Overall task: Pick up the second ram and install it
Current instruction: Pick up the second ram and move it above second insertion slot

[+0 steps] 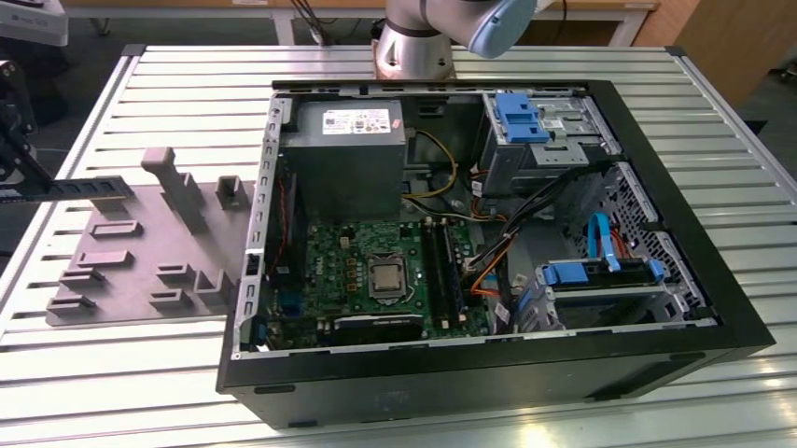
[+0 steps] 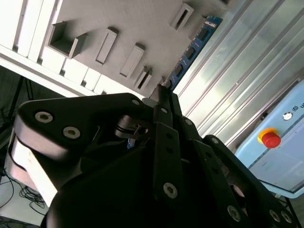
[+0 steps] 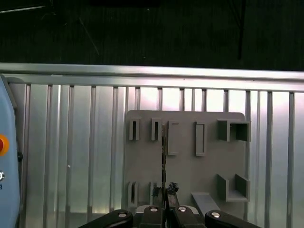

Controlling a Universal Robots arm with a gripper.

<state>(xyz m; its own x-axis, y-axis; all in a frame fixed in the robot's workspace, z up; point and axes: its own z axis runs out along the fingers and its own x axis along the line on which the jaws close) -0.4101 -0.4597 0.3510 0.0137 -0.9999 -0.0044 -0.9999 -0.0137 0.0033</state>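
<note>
The fingers [image 2: 165,114] are closed on the middle of the ram [image 2: 192,50], a thin blue board with black chips. The ram lies crosswise in the fingertips, sticking out on both sides. In the first wrist view it appears edge-on as a thin dark line [image 3: 164,152] over the grey plate [image 3: 209,168].

In the exterior view the ram [image 1: 85,189] is held level above the plate's [image 1: 131,257] far corner, near the tabletop [image 1: 187,75] edge on the exterior view's left. The plate lies flat on the slatted tabletop and carries several raised holders.

Beside the plate, toward the exterior view's right, lies the open case [image 1: 498,383]. Its motherboard [image 1: 349,257] faces up, and the black slots [image 1: 439,266] are well apart from the ram.
</note>
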